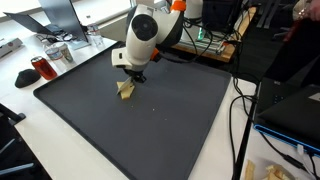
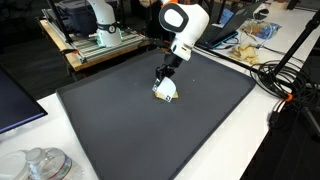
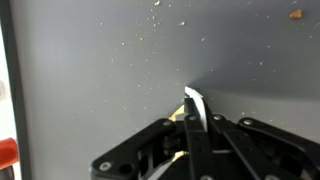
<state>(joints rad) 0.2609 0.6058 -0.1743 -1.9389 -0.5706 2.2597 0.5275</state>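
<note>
Wrist view: hand down, pinching white blade.

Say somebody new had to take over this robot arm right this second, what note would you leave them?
Gripper: shut on a white blade, with the small pale piece under it, low over the dark mat.
Piece: near the mat's middle; its lower edge appears to touch the mat. The wrist view shows the white blade pinched between the jaws.
Done: the grip is made.
Left: probably the lift; the blade does not look raised clear of the mat yet.
</note>
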